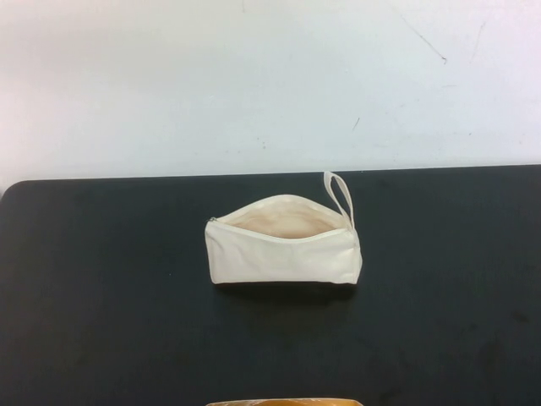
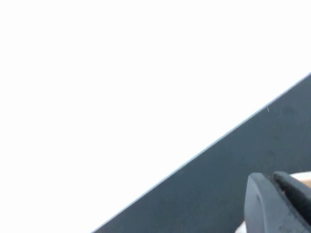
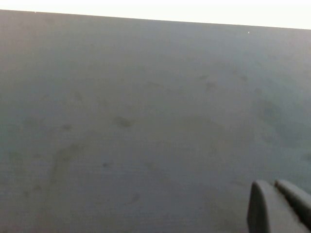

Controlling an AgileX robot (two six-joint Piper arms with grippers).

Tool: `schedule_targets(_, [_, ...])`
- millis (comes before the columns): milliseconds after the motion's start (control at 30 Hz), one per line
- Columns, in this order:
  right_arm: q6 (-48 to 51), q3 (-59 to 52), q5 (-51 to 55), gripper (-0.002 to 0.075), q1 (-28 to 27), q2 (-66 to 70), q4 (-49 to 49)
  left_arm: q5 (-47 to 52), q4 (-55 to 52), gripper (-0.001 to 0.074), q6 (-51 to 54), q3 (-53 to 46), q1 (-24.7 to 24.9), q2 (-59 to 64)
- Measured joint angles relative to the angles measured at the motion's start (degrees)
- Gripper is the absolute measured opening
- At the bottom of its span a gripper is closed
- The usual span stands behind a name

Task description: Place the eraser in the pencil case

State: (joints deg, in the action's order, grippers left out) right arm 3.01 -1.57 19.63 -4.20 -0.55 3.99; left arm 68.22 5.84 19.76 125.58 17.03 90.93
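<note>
The cream-white pencil case lies in the middle of the black table, unzipped, its mouth gaping upward and its loop strap at the far right end. The eraser is not in view. Neither gripper shows in the high view. In the left wrist view my left gripper hangs over the table near its edge, its fingers pressed together. In the right wrist view my right gripper is over bare table, its fingers together and holding nothing.
A white wall rises behind the table's far edge. A flat tan-yellow strip shows at the very bottom of the high view; I cannot tell what it is. A pale tan patch shows beside the left fingers.
</note>
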Motion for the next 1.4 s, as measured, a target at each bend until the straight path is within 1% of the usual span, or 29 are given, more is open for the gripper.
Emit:
schedule_targets(133, [0.0, 0.0, 0.0, -0.0001, 0.0, 0.0, 0.0, -1.6, -1.4, 0.0, -0.9, -2.4, 0.0, -6.8])
schedule_targets(233, [0.0, 0.0, 0.0, -0.0001, 0.0, 0.0, 0.0, -3.7, -2.2, -0.0001, -1.3, -7.4, 0.0, -13.0])
schedule_targets(333, [0.0, 0.0, 0.0, -0.0001, 0.0, 0.0, 0.0, -5.2, -4.2, -0.0001, -2.3, -14.5, 0.0, -19.9])
schedule_targets(467, [0.0, 0.0, 0.0, -0.0001, 0.0, 0.0, 0.0, -9.5, -7.2, -0.0001, -3.8, -28.9, 0.0, -30.3])
schedule_targets(600, [0.1, 0.0, 0.0, -0.0001, 0.0, 0.0, 0.0, -15.5, -7.6, -0.0001, -5.3, -45.0, 0.0, -39.7])
schedule_targets(700, [0.1, 0.0, 0.0, -0.0001, 0.0, 0.0, 0.0, -21.3, -5.4, -0.0001, -8.3, -56.9, 0.0, -45.9])
schedule_targets(800, [0.1, 0.0, 0.0, -0.0001, 0.0, 0.0, 0.0, -26.2, -0.2, -0.0001, -11.6, -67.7, 0.0, -50.7])
schedule_targets(967, [0.1, 0.0, 0.0, -0.0001, 0.0, 0.0, 0.0, -28.2, 7.9, -0.0001, -12.7, -80.3, 0.0, -53.3])
schedule_targets(1067, [0.1, 0.0, 0.0, -0.0001, 0.0, 0.0, 0.0, -28.1, 9.3, -0.0001, -12.7, -87.1, 0.0, -53.2])
schedule_targets(1200, [0.1, 0.0, 0.0, -0.0001, 0.0, 0.0, 0.0, -28.4, 3.5, -0.0001, -13.4, -92.9, 0.0, -53.1])
schedule_targets(1333, [0.1, 0.0, 0.0, -0.0001, 0.0, 0.0, 0.0, -27.4, -1.3, -0.0001, -13.8, -95.2, 0.0, -53.4])
schedule_targets(1400, [0.1, 0.0, 0.0, -0.0001, 0.0, 0.0, 0.0, -26.4, -3.1, -0.0001, -13.8, -96.3, 0.0, -55.5])
